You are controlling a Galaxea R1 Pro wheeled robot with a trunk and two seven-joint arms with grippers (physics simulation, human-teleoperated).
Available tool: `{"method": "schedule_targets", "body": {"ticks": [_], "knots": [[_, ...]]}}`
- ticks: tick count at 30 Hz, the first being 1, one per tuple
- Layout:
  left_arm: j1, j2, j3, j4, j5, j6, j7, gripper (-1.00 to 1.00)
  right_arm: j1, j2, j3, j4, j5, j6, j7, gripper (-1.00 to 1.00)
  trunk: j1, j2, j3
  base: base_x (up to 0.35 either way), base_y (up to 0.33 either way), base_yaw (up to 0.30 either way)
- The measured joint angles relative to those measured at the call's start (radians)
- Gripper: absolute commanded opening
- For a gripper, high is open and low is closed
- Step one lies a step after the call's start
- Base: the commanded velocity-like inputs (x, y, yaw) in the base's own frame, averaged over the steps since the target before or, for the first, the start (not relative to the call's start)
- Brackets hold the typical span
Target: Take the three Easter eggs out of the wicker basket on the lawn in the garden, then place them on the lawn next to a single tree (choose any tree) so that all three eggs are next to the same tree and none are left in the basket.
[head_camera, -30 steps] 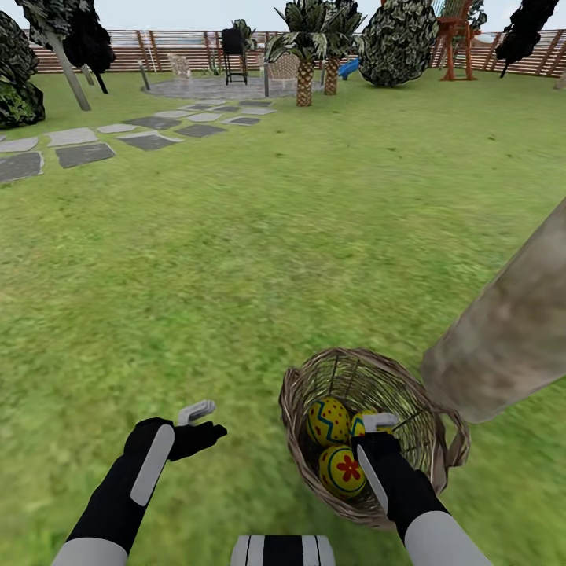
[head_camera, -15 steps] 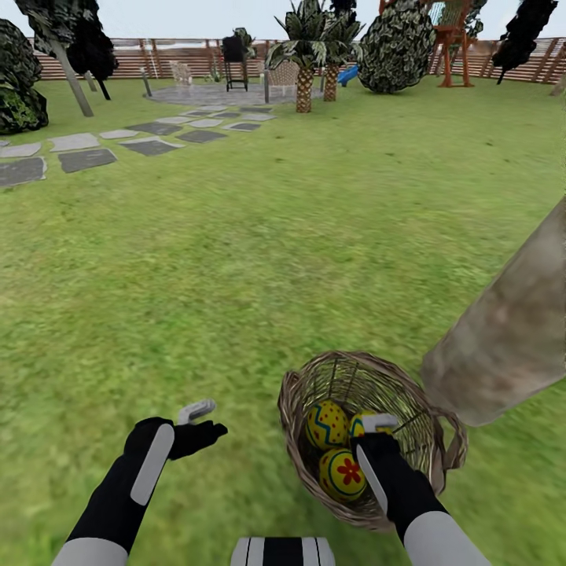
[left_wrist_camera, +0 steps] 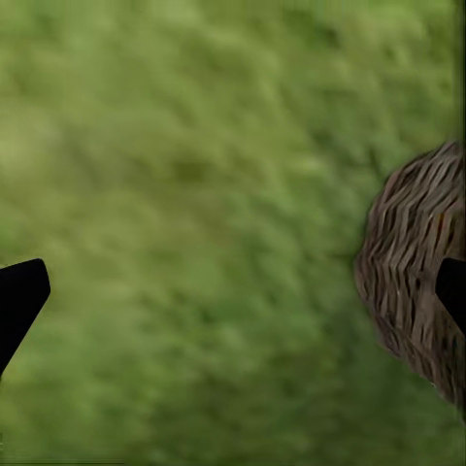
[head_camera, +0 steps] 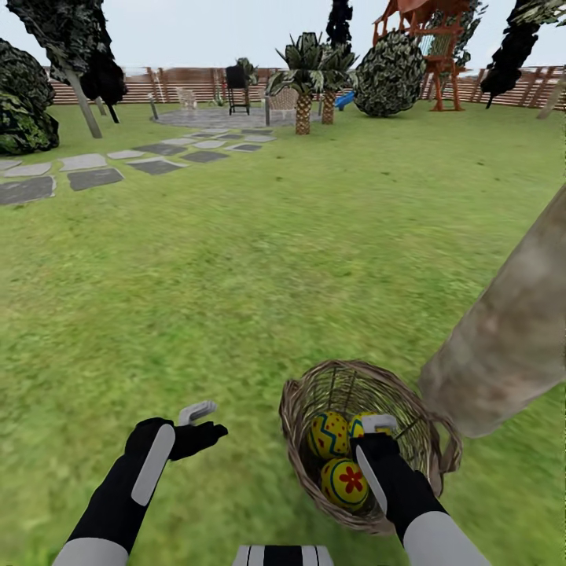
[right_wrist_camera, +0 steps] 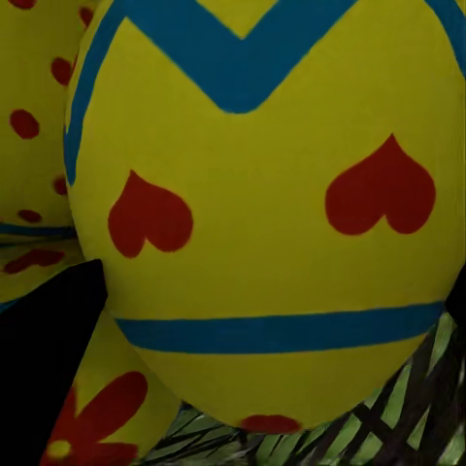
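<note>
The wicker basket [head_camera: 424, 440] stands on the lawn [head_camera: 236, 275], right beside the thick pale trunk of a tree [head_camera: 503, 330]. A dotted egg [head_camera: 328, 435] and a flower egg [head_camera: 344, 483] lie inside it. My right gripper [head_camera: 377, 426] reaches into the basket and is shut on the heart egg [right_wrist_camera: 262, 194], whose sides press against the dark fingers [right_wrist_camera: 49, 359]. My left gripper [head_camera: 198, 420] hangs open over bare grass to the basket's left. In the left wrist view the basket's woven wall [left_wrist_camera: 417, 282] stands beside its empty gripper [left_wrist_camera: 238, 296].
Grey stepping stones [head_camera: 86, 177] run from the far left to a paved circle [head_camera: 212, 116]. Short palms [head_camera: 303, 79], a round bush [head_camera: 389, 71] and a wooden play tower [head_camera: 428, 39] stand along the back fence. Open grass lies ahead and to the left.
The whole picture has slid downward, so the camera moved. The basket and its two loose eggs now sit a little lower relative to my right gripper, while the heart egg stays with it.
</note>
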Motion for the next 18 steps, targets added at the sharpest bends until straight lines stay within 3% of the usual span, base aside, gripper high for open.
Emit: {"method": "schedule_targets", "body": {"ticks": [3, 12, 18], "knots": [[0.0, 0.0, 0.0, 0.0, -0.001, -0.001, 0.0, 1.0, 0.0, 0.0, 0.0, 0.003, -0.001, 0.0, 0.0, -1.0, -0.001, 0.001, 0.012, -0.256, 0.0, 0.0], [0.0, 0.0, 0.002, 0.0, 0.001, -0.001, 0.0, 1.0, 0.0, 0.0, 0.001, 0.006, -0.002, 0.0, 0.002, -1.0, -0.006, 0.003, 0.046, -0.014, 0.0, 0.0], [0.0, 0.0, 0.002, 0.001, 0.002, -0.001, 0.0, 1.0, 0.0, 0.001, 0.003, 0.002, -0.005, 0.002, 0.012, -1.0, -0.008, 0.004, 0.07, -0.148, 0.0, 0.0]]}}
